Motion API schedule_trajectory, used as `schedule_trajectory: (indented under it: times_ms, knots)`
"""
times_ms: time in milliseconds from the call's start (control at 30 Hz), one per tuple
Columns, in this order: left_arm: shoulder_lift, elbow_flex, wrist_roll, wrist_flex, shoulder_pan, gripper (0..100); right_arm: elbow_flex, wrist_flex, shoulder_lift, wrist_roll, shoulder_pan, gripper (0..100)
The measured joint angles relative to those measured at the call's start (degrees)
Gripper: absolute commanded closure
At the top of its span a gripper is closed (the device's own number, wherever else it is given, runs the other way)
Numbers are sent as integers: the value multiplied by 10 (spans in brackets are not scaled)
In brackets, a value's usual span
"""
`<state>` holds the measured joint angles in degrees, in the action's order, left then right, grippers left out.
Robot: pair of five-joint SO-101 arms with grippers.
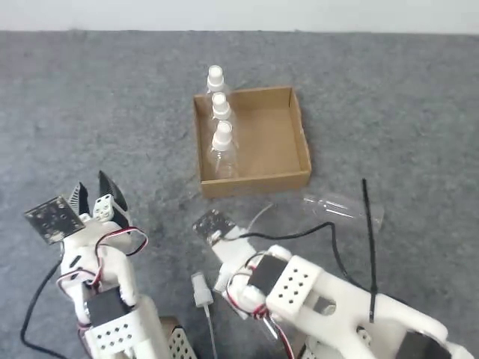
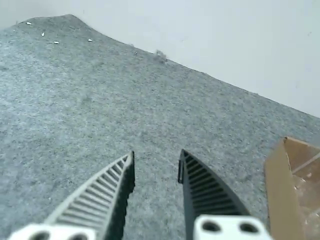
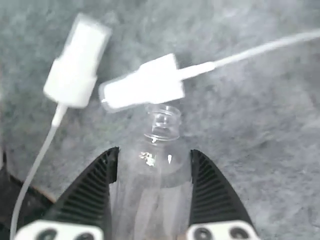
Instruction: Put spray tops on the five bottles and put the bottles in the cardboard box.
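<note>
Grips an uncapped bottle (image 3: 152, 187) in the right claw (image 3: 153, 151), clenched on its shoulders, with the open neck jutting just past the fingertips. Has the left claw (image 2: 156, 154) released and empty above bare carpet, the cardboard box (image 2: 280, 172) off to one side of it. Risks shoving away the near spray top (image 3: 142, 87), lying crosswise just beyond the neck, and the far spray top (image 3: 75, 70) beside it, since light plastic skids easily. Risks also squeezing the thin, slick bottle out of the grip, or catching a long dip tube on the narrow rim. Counts five bottles: three capped bottles (image 1: 223, 146) in a row along one box wall, well ahead of both claws; one in the right claw; one bare bottle (image 1: 340, 206) lying on the carpet ahead of it, near the box. Counts two loose tops and one box.
</note>
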<state>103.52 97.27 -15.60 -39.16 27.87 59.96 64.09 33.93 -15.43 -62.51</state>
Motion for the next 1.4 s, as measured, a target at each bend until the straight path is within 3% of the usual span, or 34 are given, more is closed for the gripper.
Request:
schedule_trajectory:
  times_ms: [133, 400, 933, 1167, 1400]
  knots:
    - [0, 0, 0, 0, 0, 863, -18, -1, 0, 4, 37, 992]
    - [0, 0, 0, 0, 0, 863, -69, -5, 0, 135, 98, 992]
    - [0, 0, 0, 0, 0, 863, -71, -50, 0, 319, 132, 987]
    - [0, 0, 0, 0, 0, 863, -71, -53, 0, 312, 133, 844]
    - [0, 0, 0, 0, 0, 863, -71, -53, 0, 279, 133, 833]
